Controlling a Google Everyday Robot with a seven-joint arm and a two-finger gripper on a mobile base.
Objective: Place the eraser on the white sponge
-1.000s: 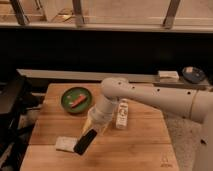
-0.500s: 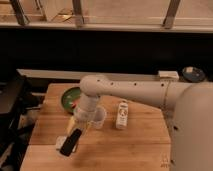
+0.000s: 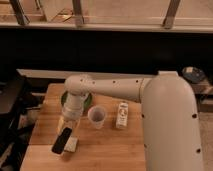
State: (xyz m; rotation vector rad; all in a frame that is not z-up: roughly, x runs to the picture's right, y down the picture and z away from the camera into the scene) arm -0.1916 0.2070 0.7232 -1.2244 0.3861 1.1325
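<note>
Arm swung further left since earlier; eraser (image 3: pixel 61 141) now overlaps white sponge (image 3: pixel 72 144).
Gripper (image 3: pixel 65 131) clamped on eraser, beside plastic cup (image 3: pixel 96 117).

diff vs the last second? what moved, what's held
The arm swung across the wooden table toward its left edge, carrying the eraser in the gripper. The eraser is now tilted over the left part of the white sponge, still held rather than let go. The sponge, plastic cup, white bottle and green bowl stayed where they were.
</note>
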